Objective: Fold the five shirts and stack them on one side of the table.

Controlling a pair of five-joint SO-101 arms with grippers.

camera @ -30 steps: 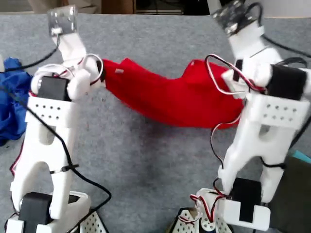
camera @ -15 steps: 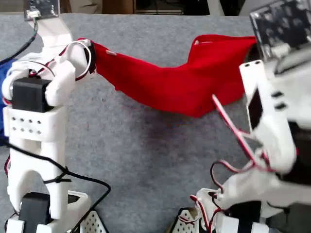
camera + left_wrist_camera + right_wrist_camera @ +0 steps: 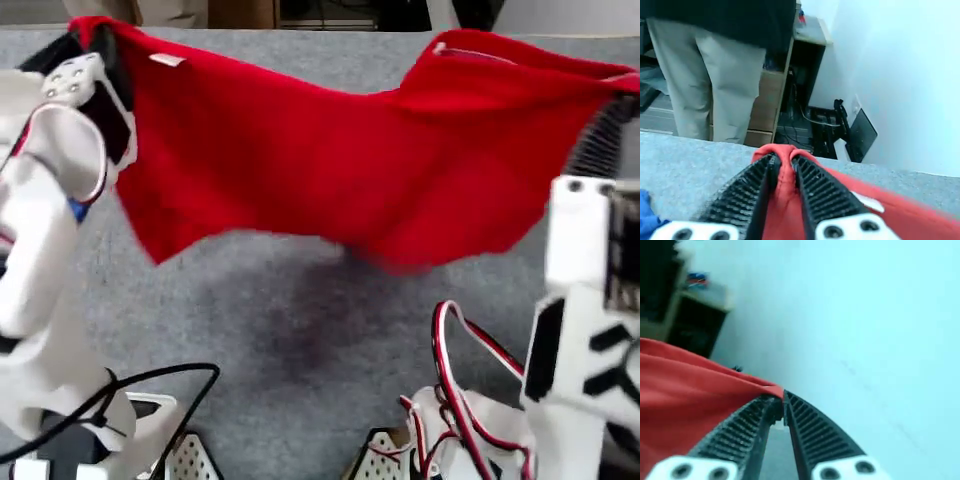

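A red shirt [image 3: 330,160] hangs spread in the air above the grey table [image 3: 300,350], held up by both arms. My left gripper [image 3: 782,165] is shut on a pinched fold of the red shirt [image 3: 785,200], at its left corner in the high view. My right gripper [image 3: 782,402] is shut on the other corner of the red shirt [image 3: 685,405], at the far right in the high view. The shirt's lower edge sags in the middle and casts a shadow on the table.
A scrap of blue cloth [image 3: 647,215] lies on the table by the left arm. The arm bases and their cables [image 3: 460,380] stand along the table's near edge. Beyond the far edge is a cabinet [image 3: 790,85] and a standing person.
Both arms have lifted the red shirt off the table and pulled its corners apart. It now hangs high and stretched wide, much nearer the overhead camera.
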